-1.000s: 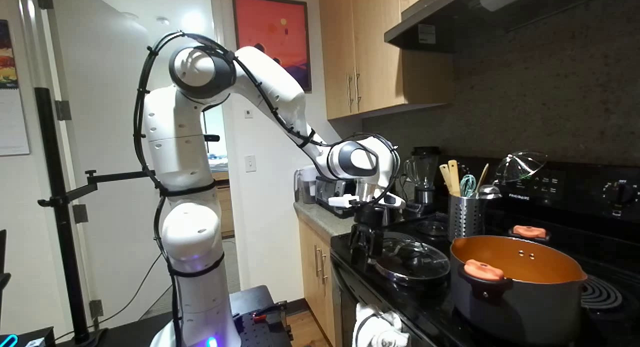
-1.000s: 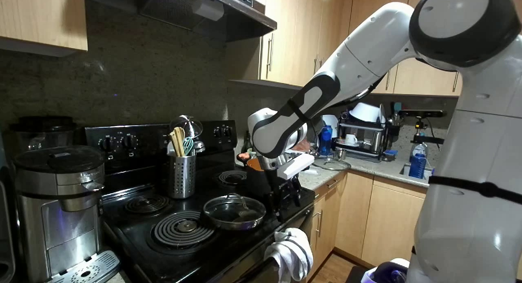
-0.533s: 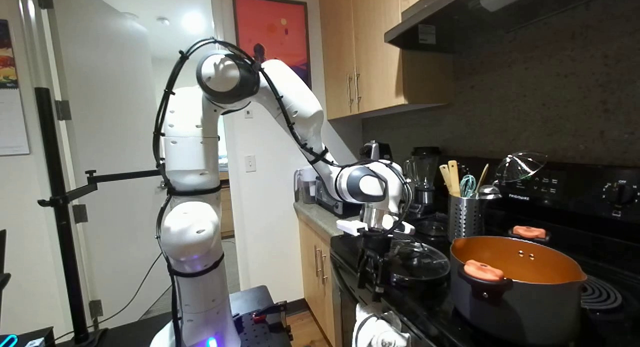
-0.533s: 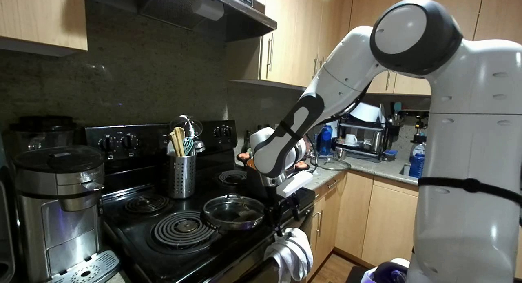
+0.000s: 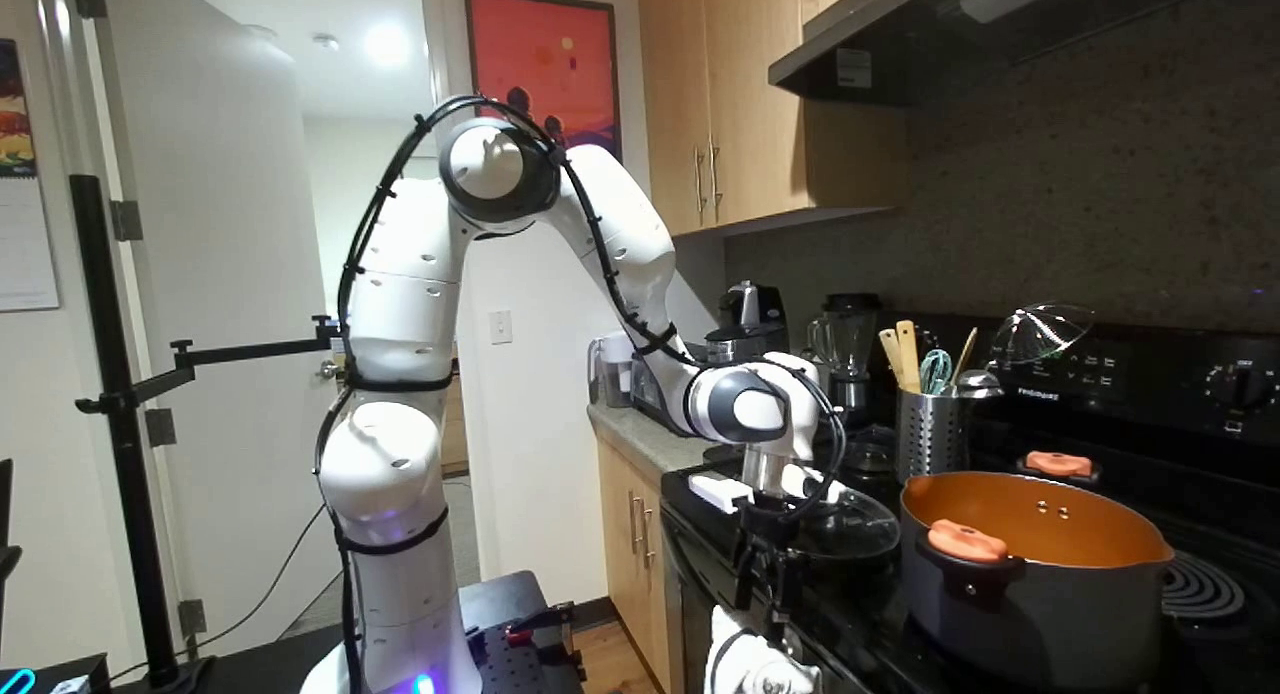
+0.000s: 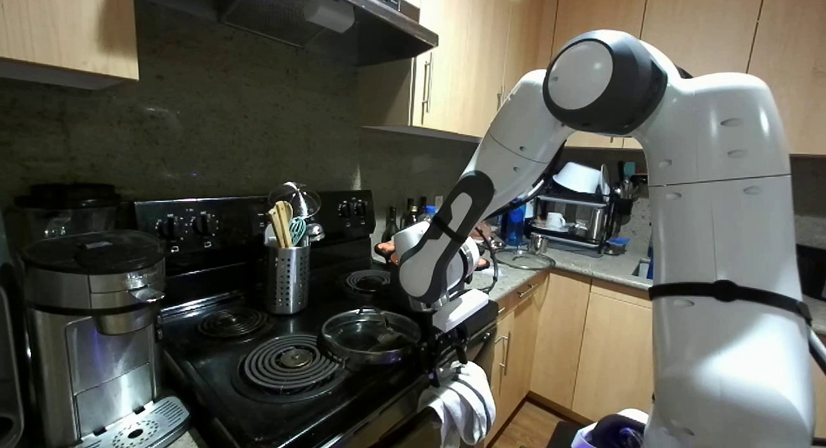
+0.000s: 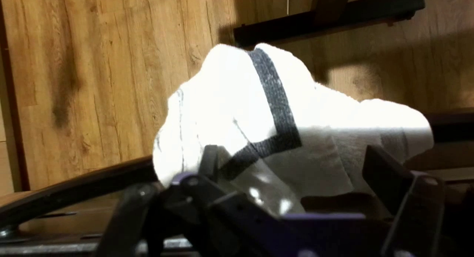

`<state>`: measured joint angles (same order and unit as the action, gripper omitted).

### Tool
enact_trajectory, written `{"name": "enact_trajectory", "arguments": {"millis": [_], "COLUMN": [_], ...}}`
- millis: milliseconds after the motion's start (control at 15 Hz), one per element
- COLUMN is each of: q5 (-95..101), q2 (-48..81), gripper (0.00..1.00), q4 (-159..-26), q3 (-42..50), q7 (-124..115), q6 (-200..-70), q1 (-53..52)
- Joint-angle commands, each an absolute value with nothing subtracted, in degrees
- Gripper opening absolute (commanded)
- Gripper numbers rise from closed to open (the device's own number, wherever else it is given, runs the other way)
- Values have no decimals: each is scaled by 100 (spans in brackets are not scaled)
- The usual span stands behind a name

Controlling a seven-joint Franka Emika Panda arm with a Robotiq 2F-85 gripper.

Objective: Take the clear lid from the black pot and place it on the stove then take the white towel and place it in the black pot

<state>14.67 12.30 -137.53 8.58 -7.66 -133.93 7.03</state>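
- The stove [image 6: 271,422] is the biggest thing here. If I dip too far, my gripper [image 7: 296,168] could bump its front edge, which looks very near.
- The black pot [image 5: 1050,609] stands on it, to the right in an exterior view. If I bring the white towel [image 6: 459,399] in too low, it could catch on the pot's rim.
- The clear lid [image 5: 858,526] sits on the stove, left of the pot. A towel hanging long could drag it as I swing across.
- The towel hangs bunched on the oven bar [image 7: 103,183]. A hard pull might snag it there, or let it slide to the floor [image 7: 122,64].
- My gripper is smallest. It is spread wide by the towel's top, with nothing in it; I can't tell if they touch. If it closes too high, it may pinch just a thin fold and lose it. Too deep, and it may grab the bar too.
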Motion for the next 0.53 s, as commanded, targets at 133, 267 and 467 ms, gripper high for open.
{"name": "enact_trajectory", "arguments": {"millis": [133, 267, 467], "q5": [1385, 1426, 1356], "q2": [1368, 1384, 1387], "gripper": [95, 71, 52], "q4": [-13751, -13792, -13823], "q3": [923, 929, 922], "q7": [-601, -605, -527], "q6": [-13687, -13759, -13800], "q1": [722, 711, 730]}}
